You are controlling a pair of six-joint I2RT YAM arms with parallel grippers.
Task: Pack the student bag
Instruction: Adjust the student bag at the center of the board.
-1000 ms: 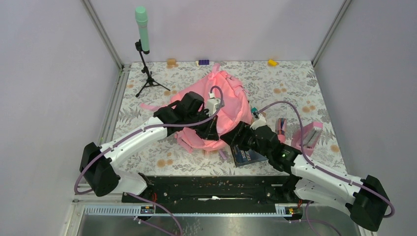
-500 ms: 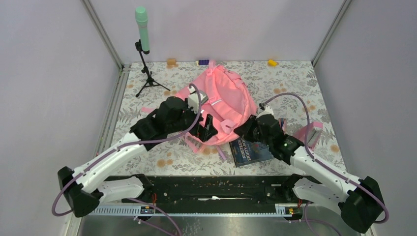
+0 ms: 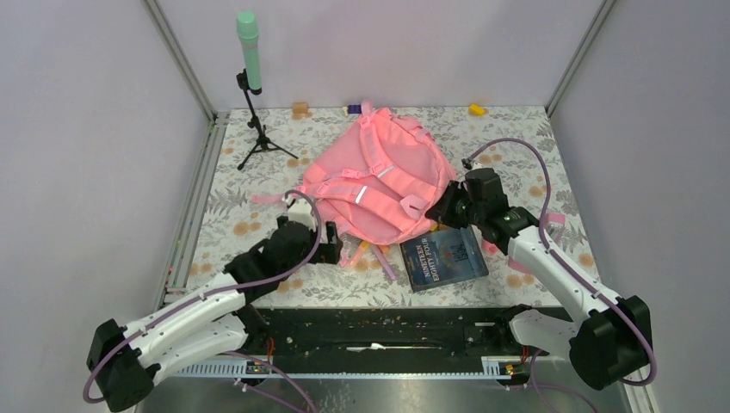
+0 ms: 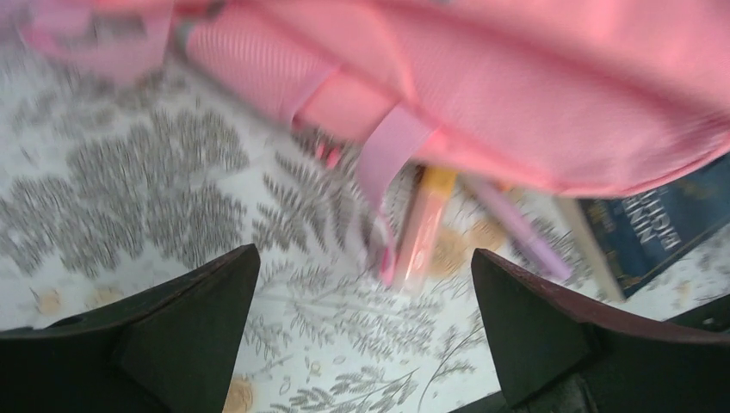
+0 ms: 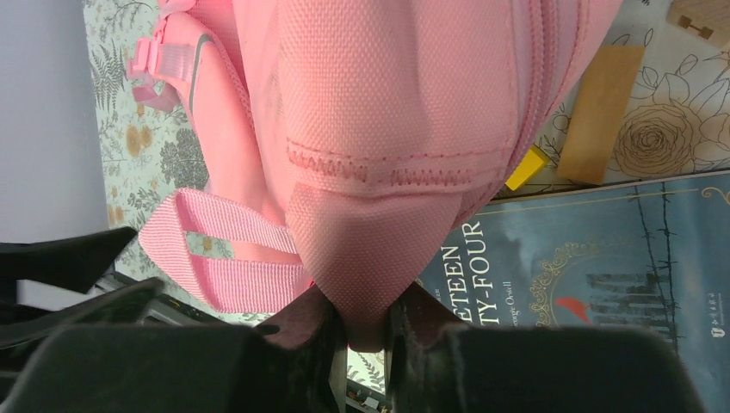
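The pink student bag (image 3: 372, 176) is mid-table with its shoulder straps facing up and its right near corner held off the table. My right gripper (image 3: 441, 209) is shut on a fold of fabric at the bag's right near corner; the pink cloth (image 5: 370, 249) is pinched between its fingers (image 5: 301, 323). My left gripper (image 3: 331, 251) stands open just off the bag's near left edge, with nothing between its fingers (image 4: 198, 318). A dark blue book (image 3: 443, 258) lies by the bag's near right side. Pens, one orange (image 4: 426, 224) and one purple (image 4: 516, 232), stick out from under the bag (image 4: 516, 95).
A green microphone on a tripod (image 3: 250, 52) stands at the back left. Small orange (image 3: 300, 109), blue (image 3: 355, 109) and yellow (image 3: 476, 109) blocks lie along the back edge. A wooden block (image 5: 603, 112) lies beside the book (image 5: 594, 258). A pink case (image 3: 552, 220) shows partly behind the right arm.
The left gripper opened, let go of the bag and drew back toward the near left. The bag's left side dropped. The right gripper closed on the bag's corner and shifted right.
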